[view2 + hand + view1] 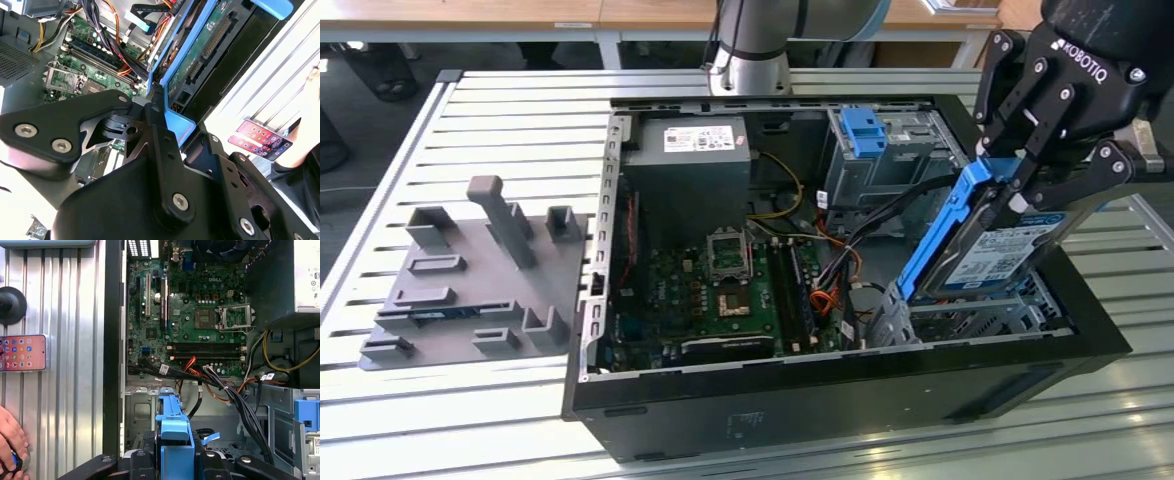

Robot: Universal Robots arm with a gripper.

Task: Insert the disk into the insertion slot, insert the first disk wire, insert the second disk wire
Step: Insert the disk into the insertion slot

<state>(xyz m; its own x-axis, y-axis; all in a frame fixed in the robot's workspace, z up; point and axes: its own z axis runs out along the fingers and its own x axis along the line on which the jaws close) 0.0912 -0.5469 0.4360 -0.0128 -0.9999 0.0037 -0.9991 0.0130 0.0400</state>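
My gripper [1003,178] is shut on the top edge of the disk [991,256], a grey drive with a white label in a bright blue carrier. The disk hangs about upright, its lower end just above the insertion slot [977,316], the low perforated metal cage at the case's front corner on the exterior view's right. In the second wrist view the disk [199,46] shows its green underside, with the gripper [159,109] clamped on the blue frame. In the first wrist view the blue carrier of the disk [173,432] stands over the insertion slot [140,412].
The open computer case [720,385] holds a motherboard [720,285], a taller cage with a blue latch [865,132] and loose black and orange cables [887,210]. A grey fixture block [467,275] lies on the slatted table. A hand [11,440] and a phone [22,353] lie beside the case.
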